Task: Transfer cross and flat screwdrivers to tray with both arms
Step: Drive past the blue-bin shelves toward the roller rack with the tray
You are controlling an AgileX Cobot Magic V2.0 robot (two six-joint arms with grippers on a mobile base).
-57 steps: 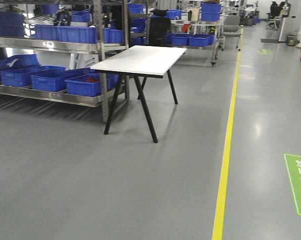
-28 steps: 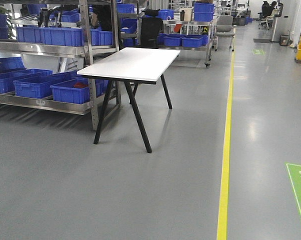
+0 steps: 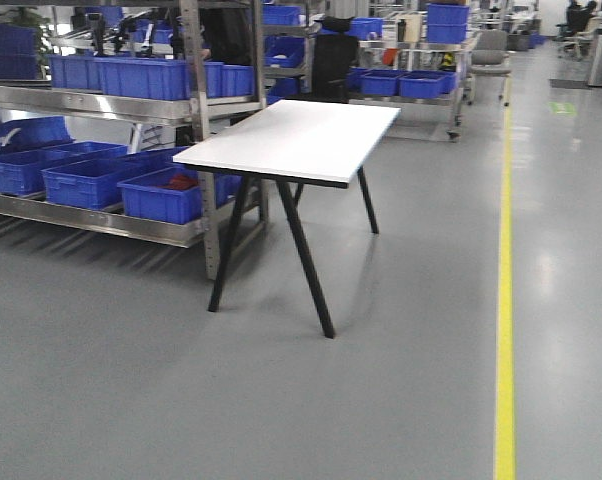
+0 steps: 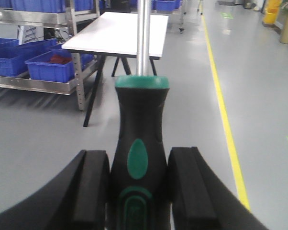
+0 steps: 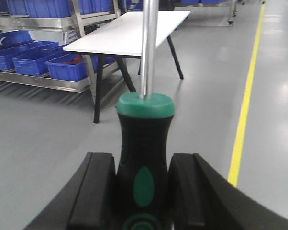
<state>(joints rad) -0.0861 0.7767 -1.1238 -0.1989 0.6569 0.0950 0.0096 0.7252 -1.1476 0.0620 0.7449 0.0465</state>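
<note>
My left gripper (image 4: 139,158) is shut on a screwdriver (image 4: 140,139) with a black handle and green accents; its silver shaft (image 4: 143,38) points forward and up out of the view. My right gripper (image 5: 143,160) is shut on a second screwdriver (image 5: 144,143) of the same look, its shaft (image 5: 149,48) also pointing forward. Cross versus flat cannot be told. The grey metal tray is out of view. Neither gripper shows in the front view.
A white table (image 3: 296,140) on black legs stands ahead on the grey floor, also in both wrist views (image 4: 117,36) (image 5: 127,33). Metal shelving with blue bins (image 3: 91,180) runs along the left. A yellow floor line (image 3: 503,300) runs on the right.
The front view has shifted: the table now sits slightly further right and nearer in the frame, and the yellow line has moved right.
</note>
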